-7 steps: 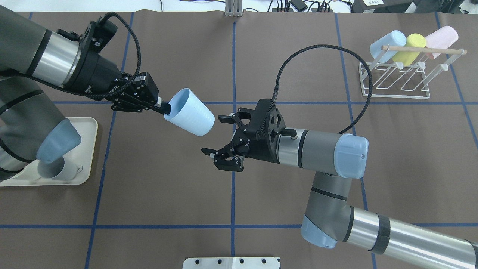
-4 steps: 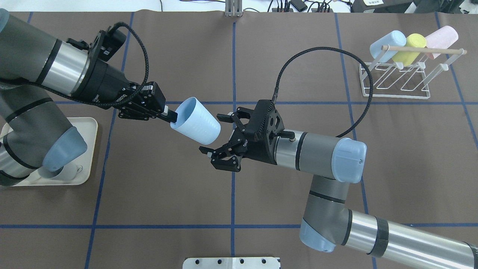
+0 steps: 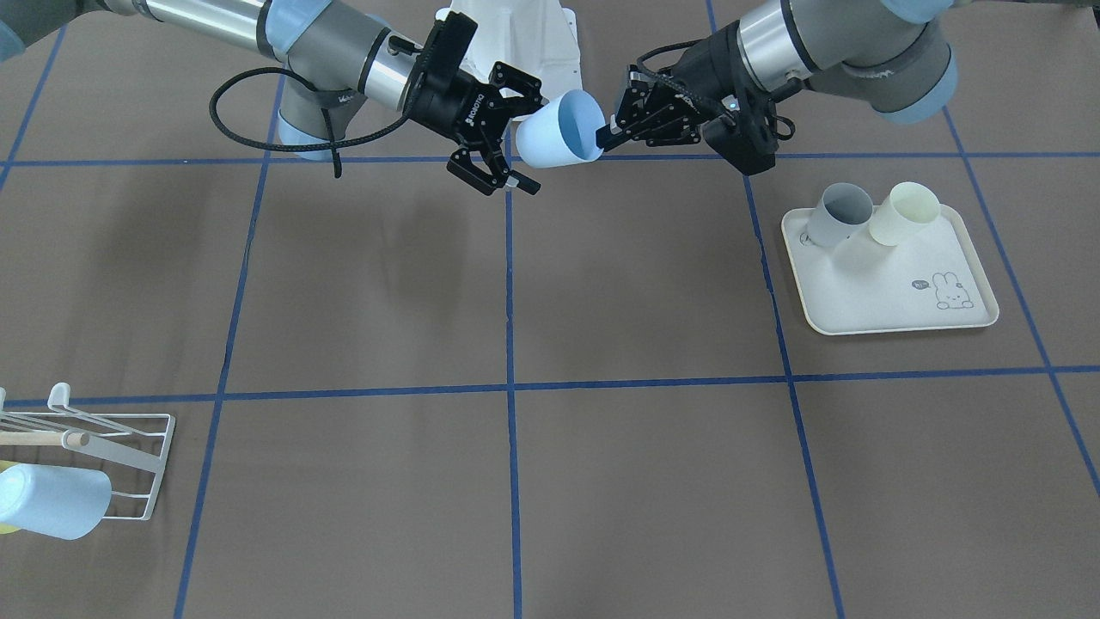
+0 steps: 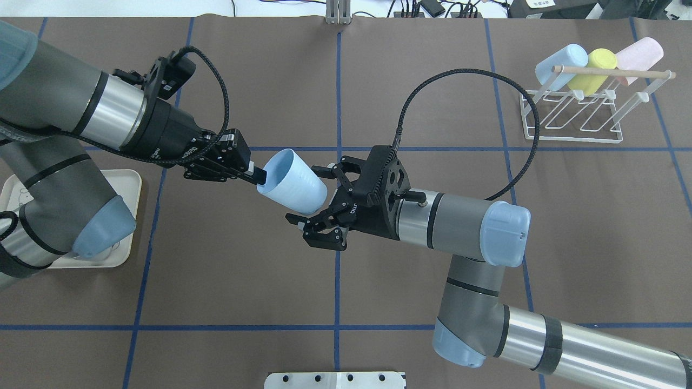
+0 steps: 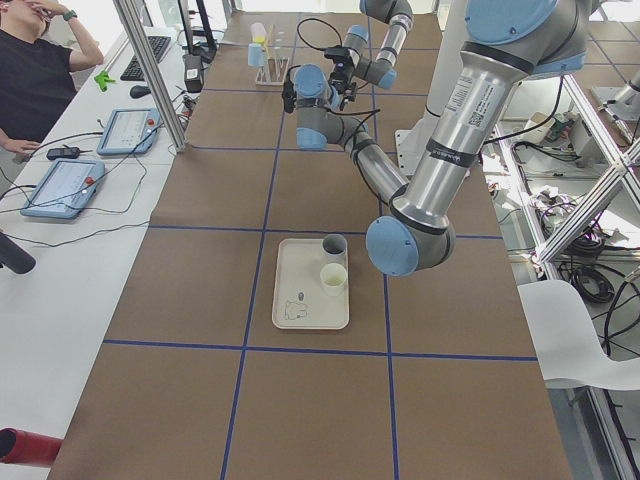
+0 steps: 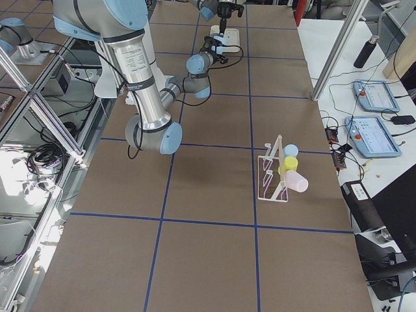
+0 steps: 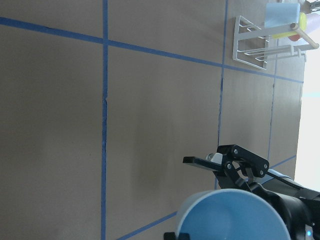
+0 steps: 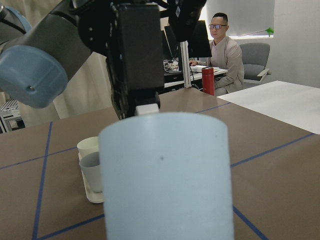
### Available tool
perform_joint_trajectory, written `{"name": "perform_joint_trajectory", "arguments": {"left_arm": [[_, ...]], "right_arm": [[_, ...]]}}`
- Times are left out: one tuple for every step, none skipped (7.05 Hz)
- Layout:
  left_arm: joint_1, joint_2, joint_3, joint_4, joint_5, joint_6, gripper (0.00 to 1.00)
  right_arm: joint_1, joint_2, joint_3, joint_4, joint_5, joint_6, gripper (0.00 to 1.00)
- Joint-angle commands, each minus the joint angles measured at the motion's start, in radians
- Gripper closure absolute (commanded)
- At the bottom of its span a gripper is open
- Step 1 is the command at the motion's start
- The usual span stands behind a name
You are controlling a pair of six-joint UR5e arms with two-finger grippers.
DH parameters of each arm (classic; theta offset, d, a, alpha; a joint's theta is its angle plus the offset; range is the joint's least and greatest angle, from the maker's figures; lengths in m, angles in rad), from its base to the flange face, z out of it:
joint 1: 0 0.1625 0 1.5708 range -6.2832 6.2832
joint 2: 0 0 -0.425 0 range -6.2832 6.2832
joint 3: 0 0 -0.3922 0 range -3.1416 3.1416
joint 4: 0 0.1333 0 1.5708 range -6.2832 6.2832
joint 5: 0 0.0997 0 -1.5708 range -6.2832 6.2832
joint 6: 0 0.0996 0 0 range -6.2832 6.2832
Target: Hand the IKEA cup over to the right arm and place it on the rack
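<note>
A brown table (image 4: 243, 259) crossed by blue tape lines fills the scene. Above its middle the light blue cup (image 4: 294, 183) hangs tilted, its rim pinched in the clenched jaws of the left gripper (image 4: 258, 175). The right gripper (image 4: 305, 194) holds its jaws spread wide on either side of the cup's base. The white wire rack (image 4: 573, 140) stands well apart, in the far right corner.
</note>
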Motion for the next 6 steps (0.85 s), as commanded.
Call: {"name": "perform_joint_trajectory", "arguments": {"left_arm": [[0.007,0.0,0.001,-0.002,0.005,0.0,1.0],[0.007,0.0,0.001,-0.002,0.005,0.0,1.0],[0.007,0.0,0.001,0.0,0.005,0.0,1.0],[0.007,0.0,0.001,-0.002,0.005,0.0,1.0],[0.007,0.001,0.001,-0.002,0.005,0.0,1.0],[0.007,0.001,0.001,-0.002,0.005,0.0,1.0]], "right_arm": [[0.0,0.0,0.001,0.0,0.0,0.0,0.02],[0.0,0.0,0.002,0.0,0.0,0.0,0.11],[-0.002,0.0,0.002,0.0,-0.001,0.0,0.11],[0.0,0.0,0.002,0.002,-0.001,0.0,0.11],[0.0,0.0,0.002,0.0,-0.001,0.0,0.13],[-0.002,0.0,0.002,0.0,-0.001,0.0,0.17]]}}
